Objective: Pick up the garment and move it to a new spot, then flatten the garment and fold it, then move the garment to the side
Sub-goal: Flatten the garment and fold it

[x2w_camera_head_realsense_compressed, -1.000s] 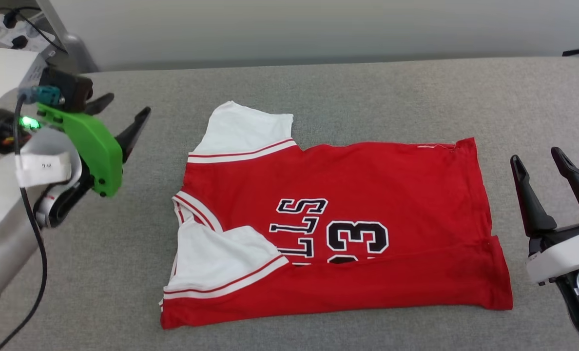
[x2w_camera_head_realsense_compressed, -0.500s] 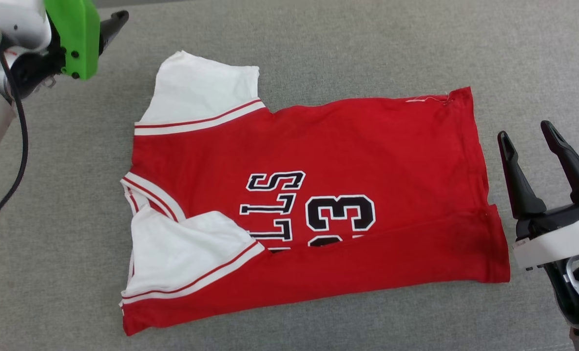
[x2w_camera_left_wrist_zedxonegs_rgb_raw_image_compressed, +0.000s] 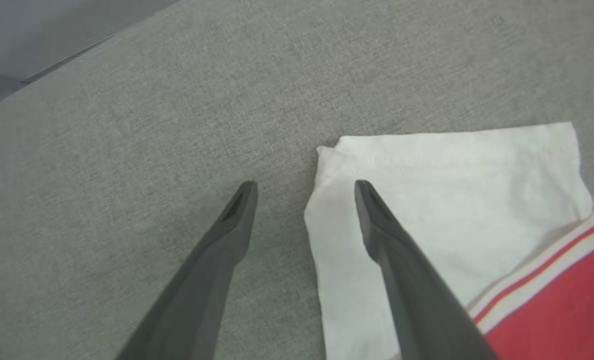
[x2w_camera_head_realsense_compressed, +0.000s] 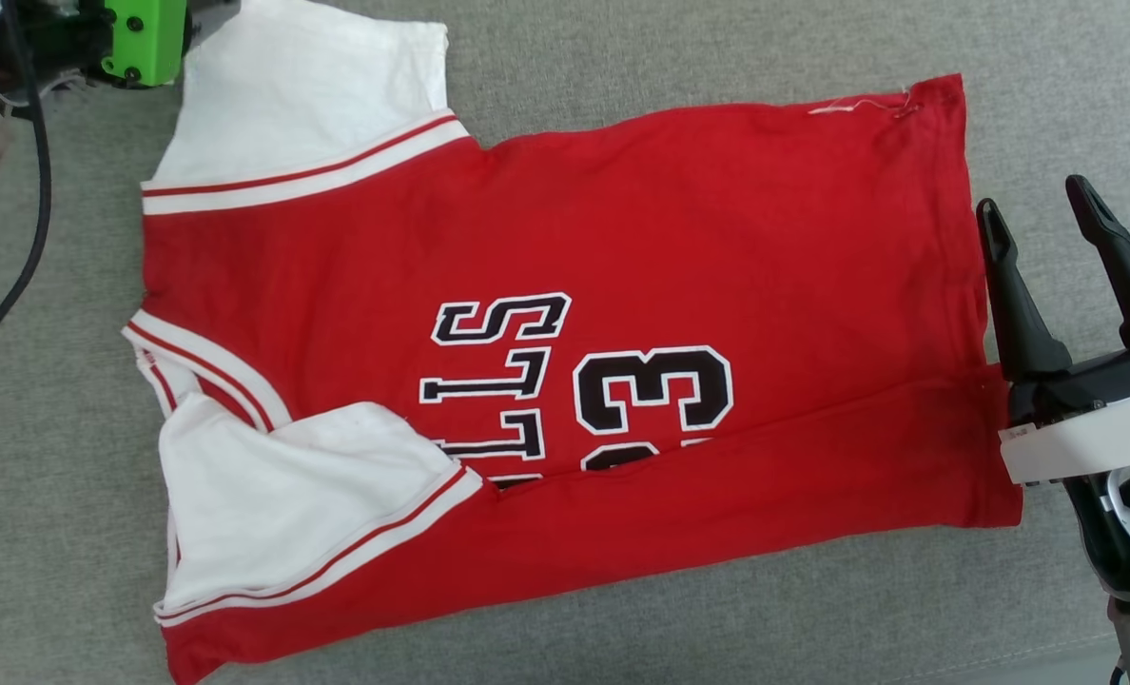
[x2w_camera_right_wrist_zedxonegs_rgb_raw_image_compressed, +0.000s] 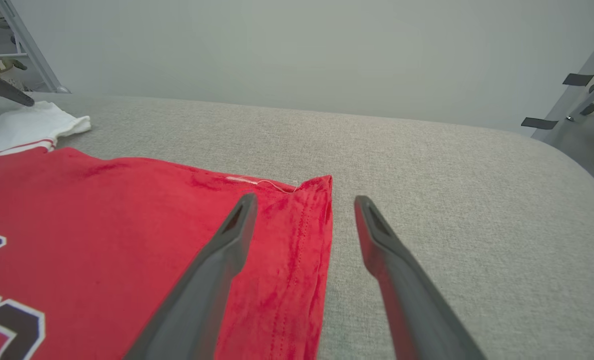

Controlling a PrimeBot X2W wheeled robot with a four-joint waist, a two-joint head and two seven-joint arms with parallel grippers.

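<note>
Lettering [x2w_camera_head_realsense_compressed: 489, 388] on garment [x2w_camera_head_realsense_compressed: 622, 209] reads "LLS", "3".

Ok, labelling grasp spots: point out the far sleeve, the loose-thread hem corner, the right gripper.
far sleeve [x2w_camera_left_wrist_zedxonegs_rgb_raw_image_compressed: 467, 190], left wrist view, white middle.
hem corner [x2w_camera_right_wrist_zedxonegs_rgb_raw_image_compressed: 319, 187], right wrist view, its tip.
right gripper [x2w_camera_head_realsense_compressed: 1033, 193], head view, between fingertips.

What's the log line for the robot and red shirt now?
garment: flat on grey surface, near edge folded over | left hand: open, at white sleeve | right hand: open, at hem | held: nothing
</note>
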